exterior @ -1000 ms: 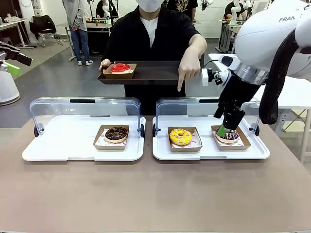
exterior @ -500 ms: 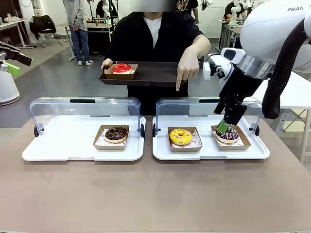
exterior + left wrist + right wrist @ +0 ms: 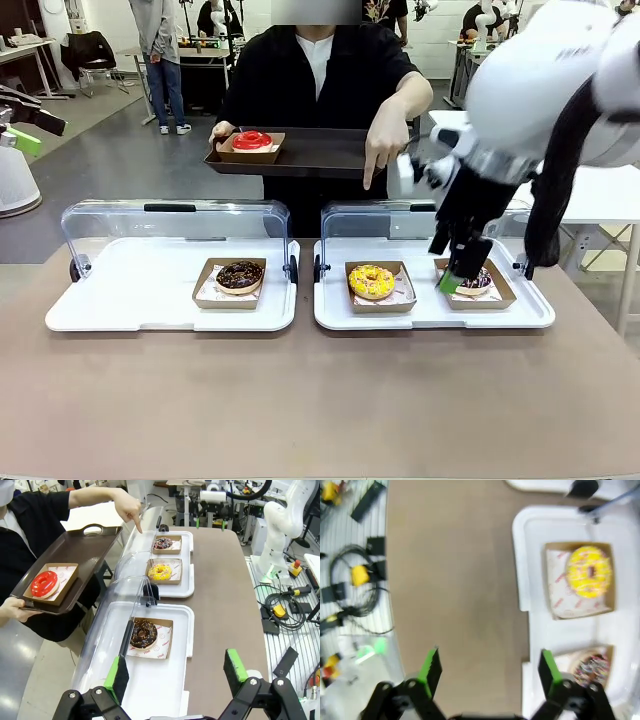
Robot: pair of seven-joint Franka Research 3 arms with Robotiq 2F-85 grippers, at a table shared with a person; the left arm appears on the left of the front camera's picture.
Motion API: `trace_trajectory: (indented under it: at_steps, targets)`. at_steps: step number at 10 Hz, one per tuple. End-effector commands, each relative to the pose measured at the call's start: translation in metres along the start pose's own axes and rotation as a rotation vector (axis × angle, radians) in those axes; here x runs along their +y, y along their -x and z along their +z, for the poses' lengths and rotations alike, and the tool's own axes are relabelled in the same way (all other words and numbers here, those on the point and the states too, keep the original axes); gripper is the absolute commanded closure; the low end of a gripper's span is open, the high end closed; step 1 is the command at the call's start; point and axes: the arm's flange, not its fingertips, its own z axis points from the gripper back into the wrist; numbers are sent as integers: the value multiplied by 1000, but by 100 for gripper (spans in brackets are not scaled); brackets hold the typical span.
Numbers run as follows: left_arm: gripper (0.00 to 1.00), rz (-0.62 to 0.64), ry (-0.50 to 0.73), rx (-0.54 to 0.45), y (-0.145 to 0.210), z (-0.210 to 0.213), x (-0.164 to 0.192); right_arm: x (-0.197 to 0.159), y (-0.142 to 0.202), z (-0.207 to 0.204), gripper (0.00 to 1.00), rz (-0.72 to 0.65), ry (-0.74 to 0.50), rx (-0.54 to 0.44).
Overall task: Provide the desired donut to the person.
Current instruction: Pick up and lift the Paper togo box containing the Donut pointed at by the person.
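Hanging by the sprinkled donut (image 3: 479, 282), right tool (image 3: 458, 280) sits beside yellow donut (image 3: 372, 281).

We see the person (image 3: 315, 70) across the table, one hand (image 3: 385, 135) pointing a finger down, in line from the front with the yellow donut (image 3: 372, 281) lying flat in its box (image 3: 400, 300)

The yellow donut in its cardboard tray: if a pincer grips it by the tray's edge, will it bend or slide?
The shallow cardboard tray looks thin, so it would probably flex. The yellow donut lies on paper and may slide if tilted. Its icing likely smears easily.
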Motion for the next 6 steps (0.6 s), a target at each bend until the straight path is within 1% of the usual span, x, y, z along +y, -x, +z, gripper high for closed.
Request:
trace_trajectory:
  at_steps: [1,3,6]
  targets:
    - [0,16,3,-10,-2,1,-1,-19,-17,-53,0,-27,27,122]
    - [0,16,3,-10,-2,1,-1,-31,-23,-78,0,-39,9,95]
    - [0,16,3,-10,-2,1,-1,-52,-26,-100,0,-10,17,78]
